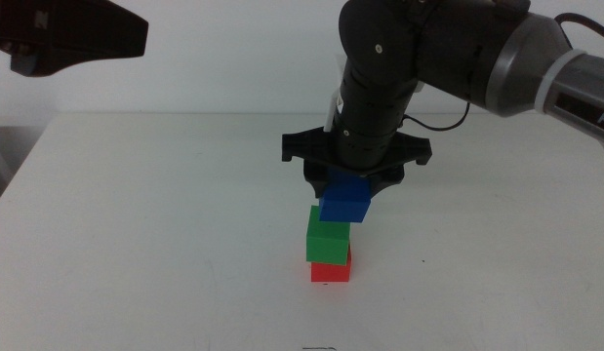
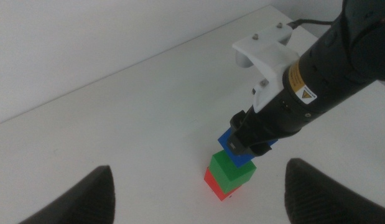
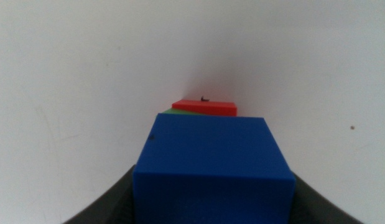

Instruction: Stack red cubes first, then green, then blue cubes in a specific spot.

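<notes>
Middle view: right claw grips blue cube.

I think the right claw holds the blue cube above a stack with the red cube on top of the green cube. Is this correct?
Not quite. The order is reversed: the green cube sits on the red cube, as the middle view shows. The right claw does hold the blue cube above that stack.

Green atop red cubes
</notes>
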`<act>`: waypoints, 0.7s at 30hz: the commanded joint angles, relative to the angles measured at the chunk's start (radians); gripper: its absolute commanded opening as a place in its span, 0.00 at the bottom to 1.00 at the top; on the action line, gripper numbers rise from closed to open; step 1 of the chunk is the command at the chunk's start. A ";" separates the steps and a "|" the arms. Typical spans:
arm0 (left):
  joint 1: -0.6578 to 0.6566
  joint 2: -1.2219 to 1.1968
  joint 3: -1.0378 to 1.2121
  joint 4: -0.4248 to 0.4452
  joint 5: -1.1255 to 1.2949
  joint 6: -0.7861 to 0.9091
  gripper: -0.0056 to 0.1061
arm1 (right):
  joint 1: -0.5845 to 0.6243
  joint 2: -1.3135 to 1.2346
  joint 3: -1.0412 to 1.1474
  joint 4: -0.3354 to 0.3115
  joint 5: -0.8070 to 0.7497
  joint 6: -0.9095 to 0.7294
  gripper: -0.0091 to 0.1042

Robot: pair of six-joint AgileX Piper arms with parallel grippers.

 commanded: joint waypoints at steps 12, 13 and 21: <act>-0.003 -0.010 -0.022 -0.051 -0.054 -0.010 0.89 | 0.016 -0.013 -0.036 0.000 0.055 -0.001 0.07; -0.003 -0.010 -0.022 -0.051 -0.054 -0.010 0.89 | 0.017 -0.012 -0.037 0.000 0.055 -0.002 0.07; -0.003 -0.010 -0.022 -0.051 -0.054 -0.010 0.89 | 0.017 -0.009 -0.046 0.002 0.056 -0.003 0.07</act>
